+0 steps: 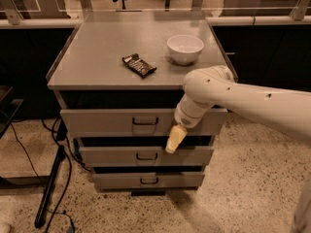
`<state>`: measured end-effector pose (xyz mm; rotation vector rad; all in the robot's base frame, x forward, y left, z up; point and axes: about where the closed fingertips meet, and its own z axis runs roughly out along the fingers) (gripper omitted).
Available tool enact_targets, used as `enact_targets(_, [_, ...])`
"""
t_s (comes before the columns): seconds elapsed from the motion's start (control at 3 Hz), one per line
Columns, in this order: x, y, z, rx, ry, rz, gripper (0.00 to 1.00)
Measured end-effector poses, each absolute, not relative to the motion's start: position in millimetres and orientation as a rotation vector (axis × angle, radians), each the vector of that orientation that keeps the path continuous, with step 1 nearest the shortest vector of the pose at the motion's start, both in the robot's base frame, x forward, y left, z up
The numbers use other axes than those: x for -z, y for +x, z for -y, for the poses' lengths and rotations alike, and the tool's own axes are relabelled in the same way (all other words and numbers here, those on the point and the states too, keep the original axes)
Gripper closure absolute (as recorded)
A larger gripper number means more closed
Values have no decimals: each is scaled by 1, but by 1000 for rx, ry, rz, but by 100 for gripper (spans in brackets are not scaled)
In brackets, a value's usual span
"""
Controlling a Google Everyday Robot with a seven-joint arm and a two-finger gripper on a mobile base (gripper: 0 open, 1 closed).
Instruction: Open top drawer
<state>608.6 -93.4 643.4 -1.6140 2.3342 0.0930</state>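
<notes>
Camera view looks down at a grey metal counter (97,42) with three drawers stacked beneath its front edge. From where I stand, the top drawer (102,122) sits directly under that front edge and spans nearly the whole width from the front left corner to the front right corner. A dark gap shows between its front and the counter's lip. Its small dark bar handle (145,121) sits at the middle of the front.

The robot's white arm (243,101) reaches in from the right, crossing in front of the front right corner. The gripper (175,139) hangs from its wrist as a pale yellowish tip pointing down and to the left. It lies over the lower edge of the top drawer, to the right of the handle and apart from it. Whether the gripper is open or closed I cannot tell.

Below are the middle drawer (107,156) and the bottom drawer (116,180), both narrower. On the counter, a white bowl (185,48) stands near the right edge. A dark snack packet (139,65) lies near the centre, left of the bowl. Black cables (48,188) trail over the speckled floor (243,198) past the left edge.
</notes>
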Motion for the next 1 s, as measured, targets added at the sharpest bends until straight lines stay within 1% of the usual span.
enact_targets(0.67, [-649,595,93,-115,-1643,-2332,0])
enact_targets(1.0, [-666,551,98,-187,-1700,-2306,0])
